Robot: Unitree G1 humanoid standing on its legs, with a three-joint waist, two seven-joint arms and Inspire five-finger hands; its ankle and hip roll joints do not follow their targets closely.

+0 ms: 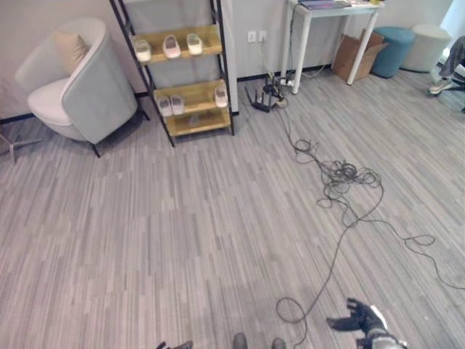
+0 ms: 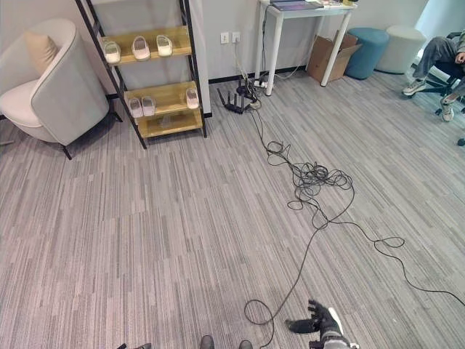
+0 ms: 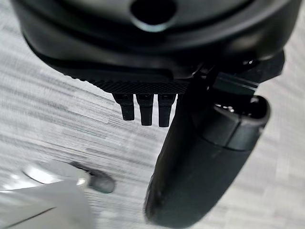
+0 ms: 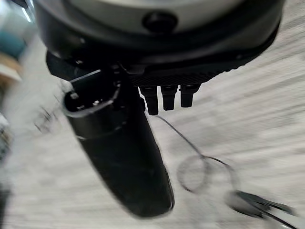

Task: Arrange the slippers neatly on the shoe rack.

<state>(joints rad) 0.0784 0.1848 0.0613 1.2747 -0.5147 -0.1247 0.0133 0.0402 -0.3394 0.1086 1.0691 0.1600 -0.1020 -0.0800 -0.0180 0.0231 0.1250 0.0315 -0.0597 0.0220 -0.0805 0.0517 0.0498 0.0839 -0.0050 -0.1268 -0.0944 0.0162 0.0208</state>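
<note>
The wooden shoe rack with a black frame stands far off against the wall. Three pale slippers sit on its upper shelf. The lower shelf holds a pair on the left and a single slipper on the right. My right hand hangs low over the carpet, far from the rack, open and holding nothing. In the right wrist view its thumb points at bare floor. My left hand is also open and empty above the carpet.
A grey armchair with a cushion stands left of the rack. Right of it are a black router, a white table, a cardboard box and two poufs. A person sits at the far right.
</note>
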